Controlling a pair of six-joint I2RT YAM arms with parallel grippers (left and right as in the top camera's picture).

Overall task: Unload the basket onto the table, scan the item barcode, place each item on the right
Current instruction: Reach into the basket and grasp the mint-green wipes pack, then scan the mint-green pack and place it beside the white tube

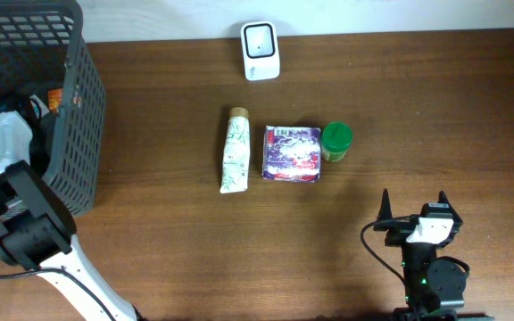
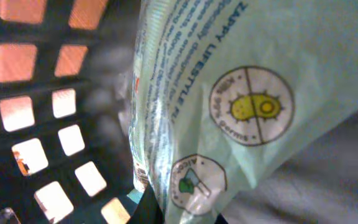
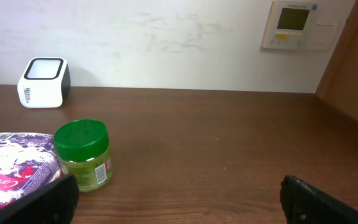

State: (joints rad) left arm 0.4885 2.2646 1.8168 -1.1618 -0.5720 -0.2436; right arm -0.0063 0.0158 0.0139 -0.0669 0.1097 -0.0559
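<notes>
- Brown wooden table [image 1: 177, 259], bearing five things.
- Purple packet [image 1: 291, 153], lying flat mid-table.
- Green-lidded jar [image 1: 336, 141], upright, touching the packet's right side.
- White tube [image 1: 235, 150], just left of the packet.
- White scanner [image 1: 261, 51], beyond the packet, near the wall.
- Dark mesh basket [image 1: 78, 134], far left of the packet.

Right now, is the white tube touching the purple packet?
Apart. The overhead view shows a strip of bare table running between the white tube and the purple packet along their facing sides.

White tube [image 1: 234, 150], purple packet [image 1: 291, 153] beside green-lidded jar [image 1: 336, 141], wooden table [image 1: 194, 259], wall thermostat [image 3: 294, 23]
</notes>
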